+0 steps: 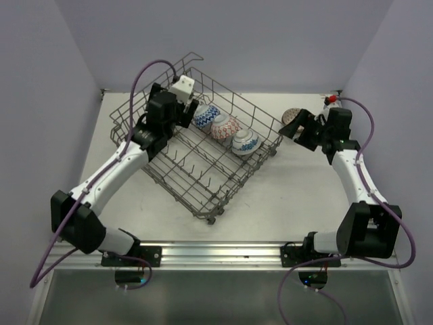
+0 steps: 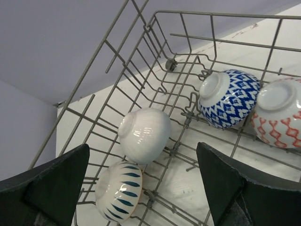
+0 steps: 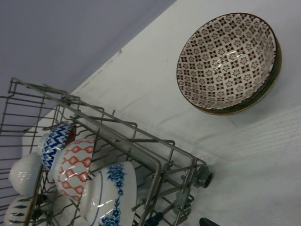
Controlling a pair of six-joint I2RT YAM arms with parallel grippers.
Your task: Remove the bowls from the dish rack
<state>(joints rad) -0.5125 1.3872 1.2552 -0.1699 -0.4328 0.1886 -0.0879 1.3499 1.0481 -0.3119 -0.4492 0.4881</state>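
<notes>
The grey wire dish rack [image 1: 203, 177] sits mid-table, turned at an angle. In the top view it holds a blue-patterned bowl [image 1: 205, 117], a red-patterned bowl [image 1: 224, 126] and a blue-floral bowl [image 1: 246, 142]. My left gripper [image 2: 143, 151] is open and empty, hovering over the rack's far-left part. Below it lie a plain white bowl [image 2: 145, 134] and a blue-striped bowl [image 2: 118, 190], with the blue-patterned bowl [image 2: 230, 98] and red-patterned bowl [image 2: 280, 113] to the right. My right gripper [image 1: 296, 126] looks open and empty, right of the rack beside a brown-patterned bowl [image 3: 228, 61] on the table.
The brown-patterned bowl rests in another bowl with a dark green rim [image 3: 268, 89]. The rack's wheeled corner [image 3: 203, 180] is close under my right wrist. Pale lavender walls close in the back and both sides. A small red-and-white cable plug sits on my right wrist.
</notes>
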